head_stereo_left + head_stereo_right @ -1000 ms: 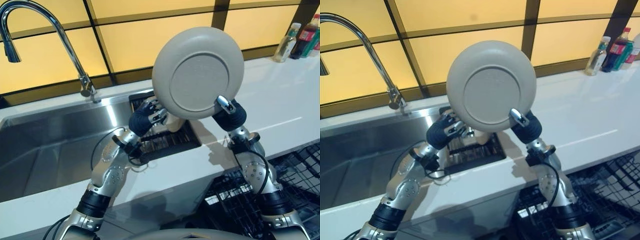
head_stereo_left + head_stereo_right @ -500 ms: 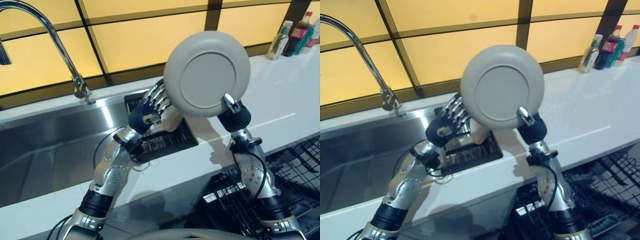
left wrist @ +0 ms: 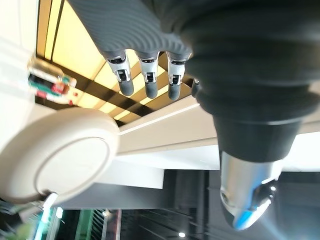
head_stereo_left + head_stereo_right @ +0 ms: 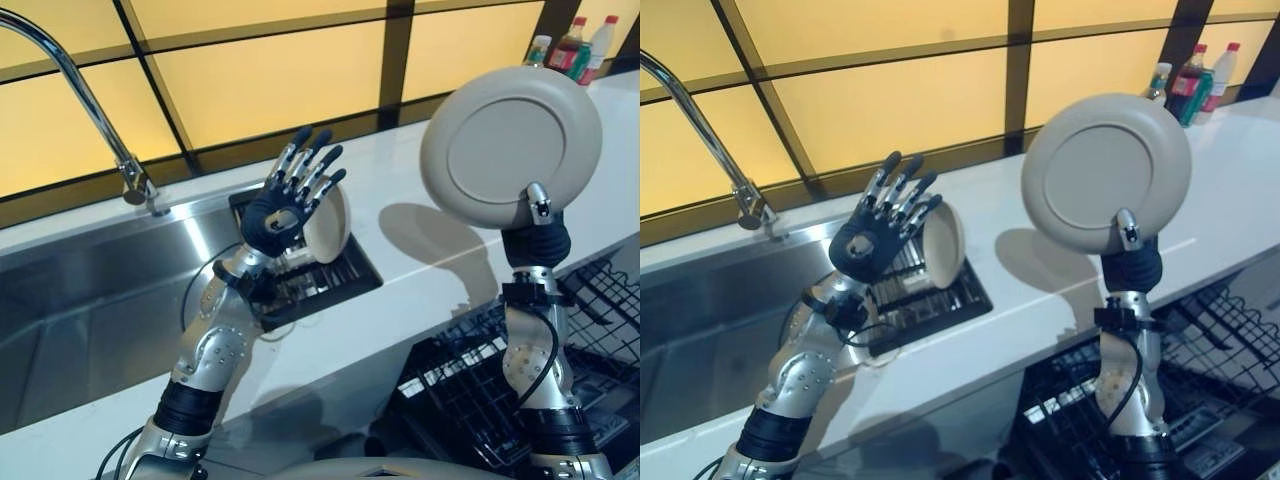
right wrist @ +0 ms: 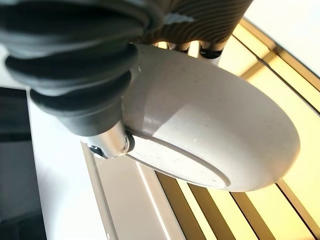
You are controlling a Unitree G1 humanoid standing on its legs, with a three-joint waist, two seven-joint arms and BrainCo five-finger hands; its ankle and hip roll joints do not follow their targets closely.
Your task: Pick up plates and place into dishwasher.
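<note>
Surroundings: a white countertop (image 4: 430, 250) runs below yellow wall panels (image 4: 270, 80) framed in dark strips; a curved chrome tap (image 4: 95, 105) stands at the back of a stainless steel sink (image 4: 90, 300).
Far corner: a cluster of plastic bottles (image 4: 570, 45) stands on the countertop by the wall, well apart from both hands.
Sink rack: a black slotted drying rack (image 4: 320, 285) sits at the sink's right end, and 1 beige round dish (image 4: 330, 222) stands on edge in it, tilted, just behind the left hand.
Dishwasher: a black wire dishwasher basket (image 4: 470, 400) is pulled out below the counter edge, around the right arm; what lies in it cannot be made out.
Plate: the beige round ceramic plate (image 4: 510, 150) is held upright in the air above the countertop's right part, underside facing the camera, casting a shadow on the white surface.
Right hand: the right hand (image 4: 540, 225) grasps the plate at its lower rim, thumb pressed on the underside and fingers behind, as the right wrist view also shows.
Left hand: the left hand (image 4: 875, 240) is raised over the drying rack with fingers spread straight, released and grasping nothing, apart from the plate.
</note>
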